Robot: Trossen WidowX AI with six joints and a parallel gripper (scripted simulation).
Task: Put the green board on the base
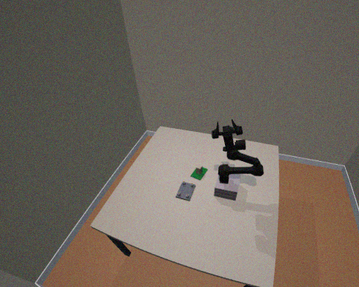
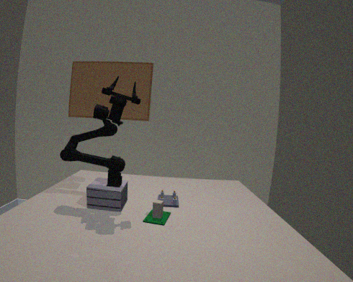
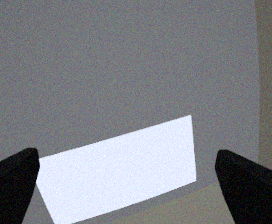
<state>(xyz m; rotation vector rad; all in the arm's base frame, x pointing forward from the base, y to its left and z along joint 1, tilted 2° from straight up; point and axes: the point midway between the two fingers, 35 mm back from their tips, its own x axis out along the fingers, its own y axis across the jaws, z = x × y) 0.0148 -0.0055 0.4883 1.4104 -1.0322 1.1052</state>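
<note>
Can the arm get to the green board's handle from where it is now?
Likely yes: the gripper is open and holds nothing, and the handle stands up with nothing over it. The gripper points upward though, so it would need to swing down first.

I see a grainy, dim room in all my pictures, with dark walls, while the pale tabletop point(image 1: 153, 212) point(image 2: 204, 244) looks much brighter and the black arm point(image 1: 245, 170) point(image 2: 91, 158) is so dark that I can't see its small parts well. Soft grey shadows from the arm lie on the tabletop, and some straight edges look a bit bent. In my wrist picture, a bright white panel point(image 3: 119, 170) glows against dull grey, and the pincer point(image 3: 128, 159) shows mostly as black shapes.
</note>
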